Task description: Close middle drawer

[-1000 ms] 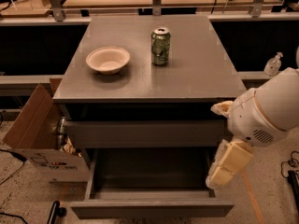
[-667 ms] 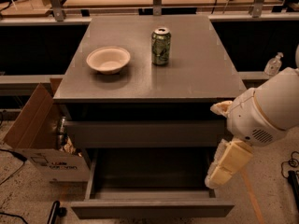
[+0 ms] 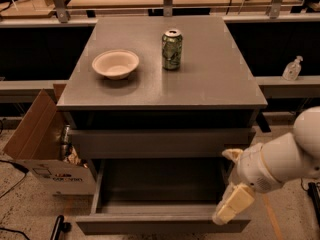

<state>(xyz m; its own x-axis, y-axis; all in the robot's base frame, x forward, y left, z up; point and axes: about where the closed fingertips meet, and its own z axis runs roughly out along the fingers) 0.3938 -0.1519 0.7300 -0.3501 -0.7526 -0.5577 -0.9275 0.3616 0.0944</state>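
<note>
- Camera view, writing first: you can read no brand anywhere. The can (image 3: 171, 49) has a green patterned label with lettering too small to make out. The cardboard box (image 3: 34, 136) carries dark print low on its side, also unreadable. The bottle (image 3: 292, 68) shows no legible label.
- Count on the table (image 3: 215, 86): you have one pale bowl (image 3: 115, 63) and one can. Both are upright and set apart, with the bowl to the left in view and the can nearer the back.
- Count off the table: there is one clear pump bottle on the ledge at the right of the view. One open cardboard box sits on the floor against the table's other side.
- Drawers: you can see two grey fronts. The upper drawer front (image 3: 160, 143) sits just forward of the table's top edge.
- The middle drawer (image 3: 160, 186) is below it, pulled well out. Its plain grey interior is open to view and its front panel is at the bottom of the frame.
- The hand (image 3: 231, 208), cream-coloured, is at the drawer's front corner on the bottle's side, overlapping the side wall and front panel.
- The hand is spread open; you cannot tell whether it touches the drawer.
</note>
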